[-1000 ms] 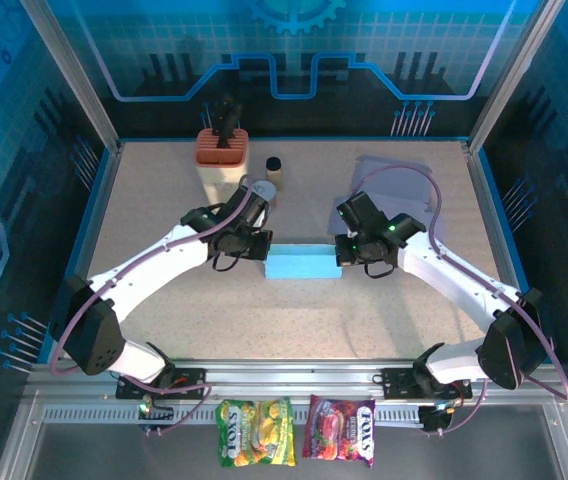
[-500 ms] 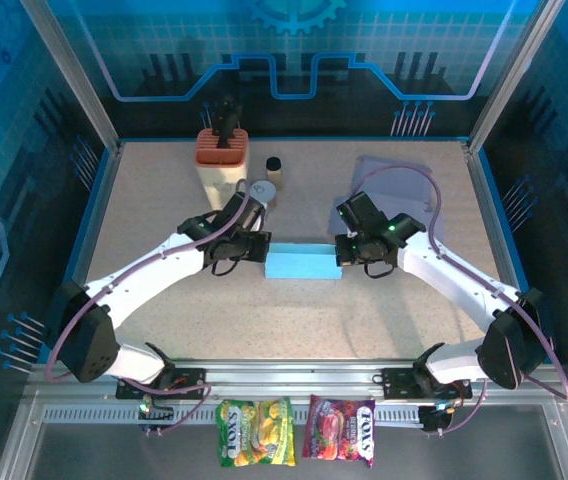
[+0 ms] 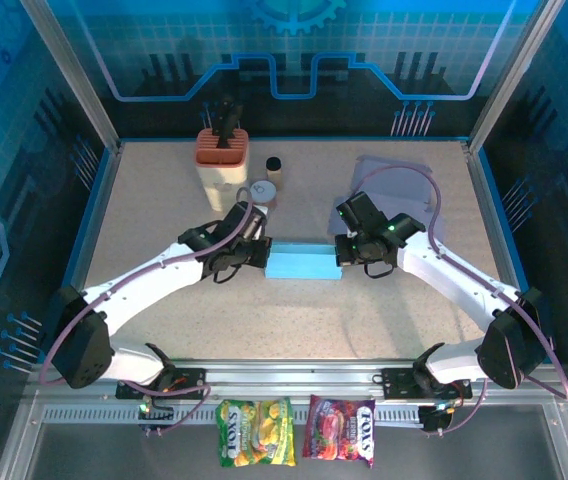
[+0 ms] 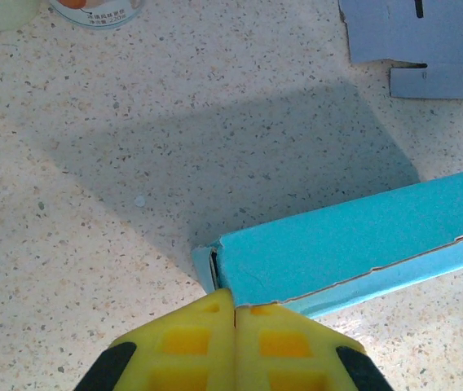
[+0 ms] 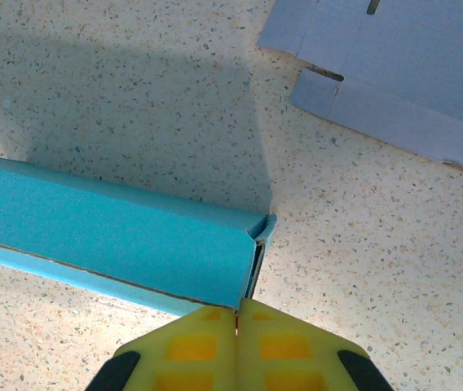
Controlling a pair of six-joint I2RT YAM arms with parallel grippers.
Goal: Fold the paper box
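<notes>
A: Where's the paper box (image 3: 304,263)?
B: Mid surface (image 3: 164,190), btw the two arms, long side running left-right. Looks partly formed, walls up, and the wrist views show a gap at each end.
A: End effectors?
B: Left end effector (image 4: 234,305) is closed, pads together, the box's thin end wall btw them, tip right at the box's left end corner. Right end effector (image 5: 237,314) is the same: closed, thin card edge pinched, tip at the right end by the gap.
A: How'll it handle?
B: Prob. light, thin card. Stiff along the creases, bends easily elsewhere. A ragged edge shows along the near side, so fragile-ish. Likely slides on the speckled surface if pushed from one end only, so brace both.
A: Where to grip?
B: I'd pinch a flap or wall edge close to a crease, not mid panel, which would prob. buckle. Closed tips are OK for nudging flaps in.
A: Anything nearby?
B: Flat blue-grey card sheet (image 3: 394,178) at far right, well apart.
</notes>
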